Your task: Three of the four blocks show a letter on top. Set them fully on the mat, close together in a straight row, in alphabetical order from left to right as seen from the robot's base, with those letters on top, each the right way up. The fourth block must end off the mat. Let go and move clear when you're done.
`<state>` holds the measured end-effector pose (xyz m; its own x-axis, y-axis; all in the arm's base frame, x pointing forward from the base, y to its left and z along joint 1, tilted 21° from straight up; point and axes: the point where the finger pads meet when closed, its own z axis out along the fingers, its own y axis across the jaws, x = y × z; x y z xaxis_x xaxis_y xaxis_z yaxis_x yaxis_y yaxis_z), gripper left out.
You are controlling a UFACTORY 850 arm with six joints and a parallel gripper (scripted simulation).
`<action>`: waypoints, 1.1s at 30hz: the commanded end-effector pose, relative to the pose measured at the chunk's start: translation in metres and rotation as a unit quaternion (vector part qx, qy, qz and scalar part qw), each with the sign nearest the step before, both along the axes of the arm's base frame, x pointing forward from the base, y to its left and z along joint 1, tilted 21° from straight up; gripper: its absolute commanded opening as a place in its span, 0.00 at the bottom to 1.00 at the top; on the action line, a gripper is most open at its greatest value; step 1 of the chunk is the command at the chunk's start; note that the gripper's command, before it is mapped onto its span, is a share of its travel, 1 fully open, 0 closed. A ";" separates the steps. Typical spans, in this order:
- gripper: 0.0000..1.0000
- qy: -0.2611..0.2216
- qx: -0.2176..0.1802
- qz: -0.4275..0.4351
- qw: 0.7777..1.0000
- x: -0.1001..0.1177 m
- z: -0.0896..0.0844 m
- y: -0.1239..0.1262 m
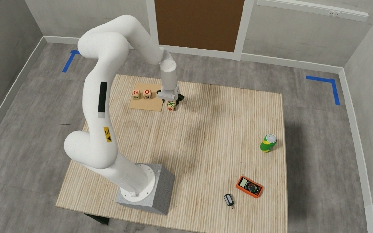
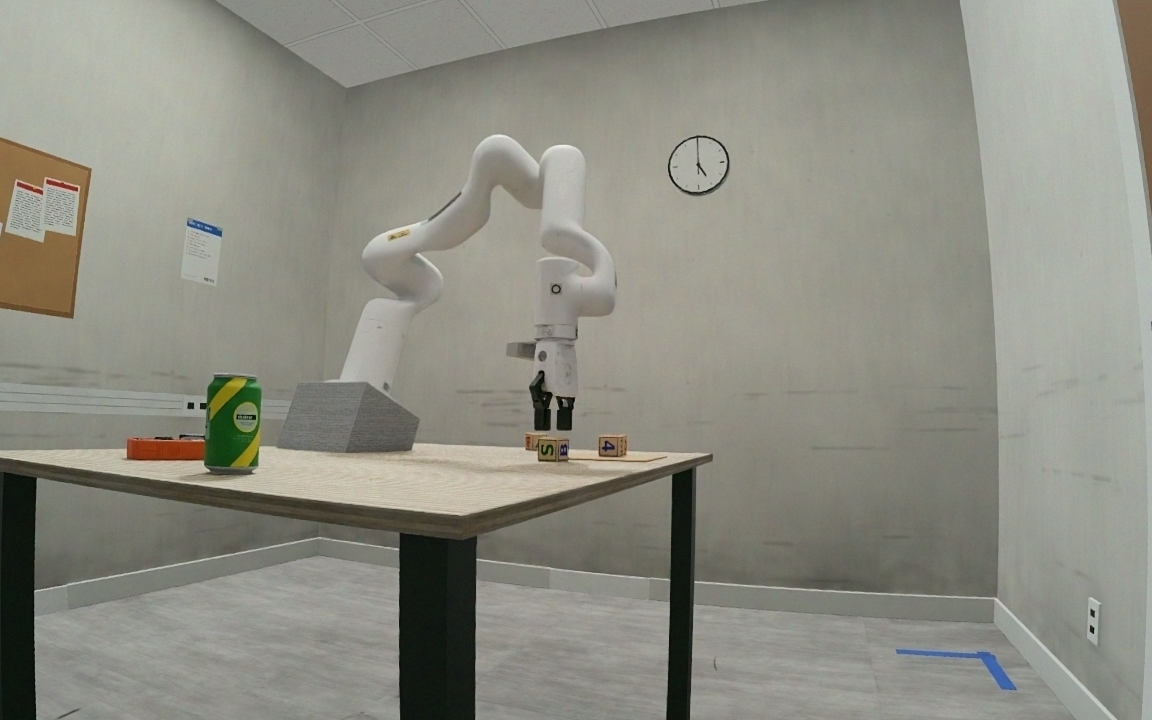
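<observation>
A tan mat [image 1: 145, 105] [image 2: 644, 461] lies at the table's far left. Block G [image 1: 135, 94] and block Q [image 1: 147, 94] stand side by side on it; in the exterior view a block showing a 4 [image 2: 612, 445] stands on the mat. Block X [image 1: 170, 105] [image 2: 553, 448] stands on the table just off the mat's right edge. A further block [image 2: 534, 439] shows behind it in the exterior view; in the top view the arm hides it. My gripper [image 1: 171, 101] [image 2: 553, 424] is open and empty, pointing down a little above block X.
A green can [image 1: 267, 142] [image 2: 233, 422] stands near the right edge. An orange multimeter [image 1: 249, 186] [image 2: 155, 447] and a small black object [image 1: 228, 199] lie at the front right. The arm's grey pedestal [image 1: 160, 189] [image 2: 343, 418] stands at the front.
</observation>
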<state>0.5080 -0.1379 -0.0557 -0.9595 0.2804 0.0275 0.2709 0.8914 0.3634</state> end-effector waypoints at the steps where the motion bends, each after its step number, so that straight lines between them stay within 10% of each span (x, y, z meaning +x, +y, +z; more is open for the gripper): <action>1: 0.87 -0.001 0.000 0.000 1.000 0.001 0.001 -0.001; 33: 0.87 -0.001 0.000 0.000 1.000 0.005 -0.047 0.018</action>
